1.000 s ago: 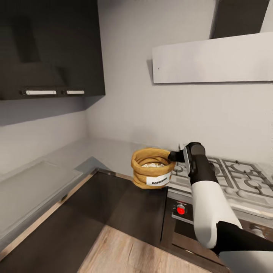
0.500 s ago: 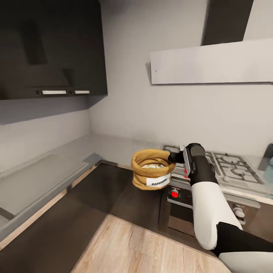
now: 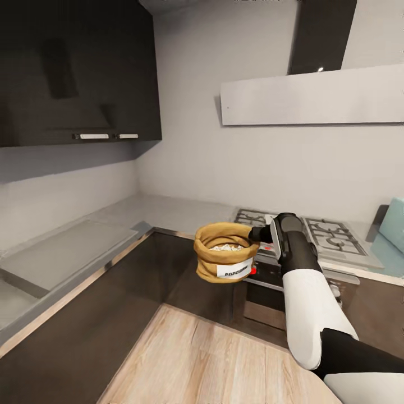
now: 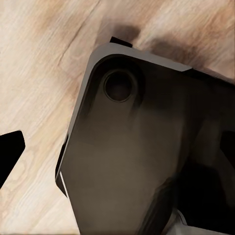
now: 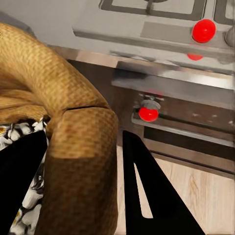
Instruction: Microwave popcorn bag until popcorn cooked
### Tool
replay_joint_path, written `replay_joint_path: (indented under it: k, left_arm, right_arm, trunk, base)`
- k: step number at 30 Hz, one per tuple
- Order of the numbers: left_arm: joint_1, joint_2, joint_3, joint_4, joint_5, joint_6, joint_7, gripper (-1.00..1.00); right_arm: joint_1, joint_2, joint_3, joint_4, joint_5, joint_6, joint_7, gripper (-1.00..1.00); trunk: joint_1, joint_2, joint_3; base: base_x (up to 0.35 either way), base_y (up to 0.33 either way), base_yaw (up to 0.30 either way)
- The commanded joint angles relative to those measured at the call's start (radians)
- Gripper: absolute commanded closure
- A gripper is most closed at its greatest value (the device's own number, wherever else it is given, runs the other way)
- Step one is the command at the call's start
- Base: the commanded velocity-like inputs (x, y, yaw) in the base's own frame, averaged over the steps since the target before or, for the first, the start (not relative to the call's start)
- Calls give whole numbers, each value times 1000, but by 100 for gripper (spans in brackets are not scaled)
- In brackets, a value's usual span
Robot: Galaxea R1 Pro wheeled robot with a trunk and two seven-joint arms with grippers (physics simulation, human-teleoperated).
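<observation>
grey countertop (image 3: 168,210) wraps corner — steel hob (image 3: 331,235), wood floor (image 3: 224,365).

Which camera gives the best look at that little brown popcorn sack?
The head view: the whole popcorn bag shows there, label and all, held up by the right gripper in front of the hob. The right wrist view catches just its rolled rim and some popcorn.

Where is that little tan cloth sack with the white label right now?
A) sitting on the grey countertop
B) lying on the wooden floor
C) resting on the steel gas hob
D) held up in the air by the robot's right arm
D: the small tan cloth sack hangs clear above the dark cabinet fronts, its rolled rim pinched between the right gripper and its black fingers.
</observation>
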Motion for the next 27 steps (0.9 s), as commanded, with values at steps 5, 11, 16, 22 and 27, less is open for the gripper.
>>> replay_joint_path:
  k: [5, 11, 16, 22, 27]
  left_arm:
    - [0, 0, 1, -1, 3, -1, 0, -100]
    - [0, 0, 1, -1, 3, -1, 0, -100]
    - [0, 0, 1, -1, 3, -1, 0, -100]
    - [0, 0, 1, -1, 3, -1, 0, -100]
    - [1, 0, 1, -1, 2, -1, 0, -100]
  right_arm:
    - [-1, -1, -4, 4, 9, 3, 10, 100]
    - [-1, -37, -2, 23, 14, 3, 10, 100]
    - [-1, -39, -3, 24, 9, 3, 9, 100]
    - [-1, -39, -4, 23, 7, 3, 10, 100]
    - [-1, -39, -4, 23, 8, 3, 9, 100]
  trunk:
    - [0, -1, -1]
    - [0, -1, -1]
    - [0, -1, -1]
    - [0, -1, -1]
    - [0, -1, -1]
  base:
    - [-8, 0, 0]
    - [0, 0, -194]
    - [0, 0, -288]
    - [0, 0, -290]
    - [0, 0, -290]
